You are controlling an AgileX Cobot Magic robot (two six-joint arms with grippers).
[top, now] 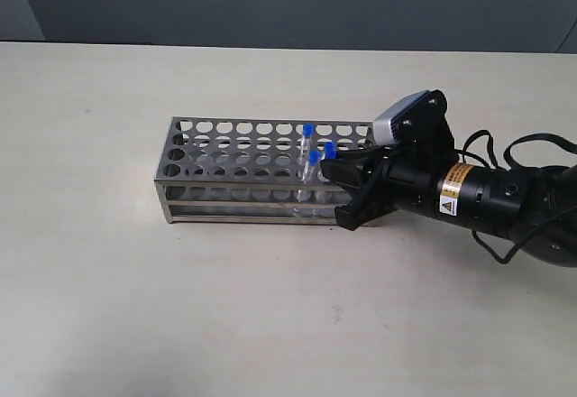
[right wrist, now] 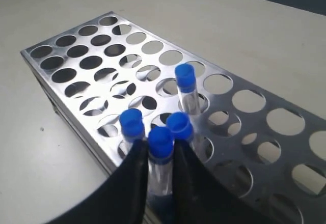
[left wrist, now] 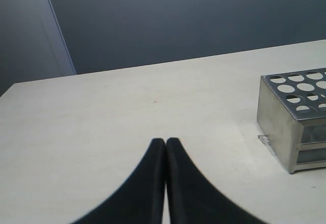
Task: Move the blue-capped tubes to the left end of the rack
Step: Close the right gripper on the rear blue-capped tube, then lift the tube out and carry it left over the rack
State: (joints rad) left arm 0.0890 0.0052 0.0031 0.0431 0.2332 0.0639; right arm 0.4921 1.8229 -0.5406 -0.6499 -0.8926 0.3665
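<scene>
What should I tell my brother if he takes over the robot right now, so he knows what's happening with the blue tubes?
Right gripper: jaws shut on one blue-capped tube; it is unclear whether the tube is lifted yet.
Left gripper: jaws shut, empty, over the bare table near the rack's left end.
Things: three more blue-capped tubes stand close by, toward the right part of the rack.
Done: no tube sits at the left end.
Left: move all four there.
</scene>
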